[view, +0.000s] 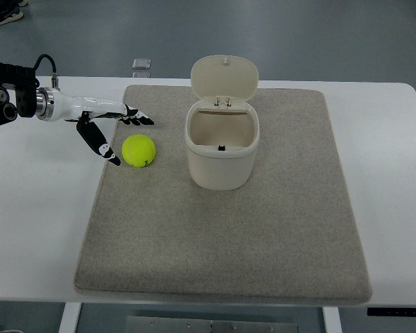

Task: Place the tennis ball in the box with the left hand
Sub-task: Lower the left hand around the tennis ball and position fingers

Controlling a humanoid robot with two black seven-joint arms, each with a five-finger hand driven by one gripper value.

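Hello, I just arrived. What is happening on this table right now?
A robot is working on a tennis ball that lies on a grey mat. Its left hand reaches in from the left with fingers spread, close to the ball but not holding it. To the right of the ball stands a cream box with its lid flipped open. The ball is not yet inside. The right arm is not visible.

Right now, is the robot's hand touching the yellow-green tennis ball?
Apart. In the top view a strip of grey mat shows between the left hand and the yellow-green tennis ball.
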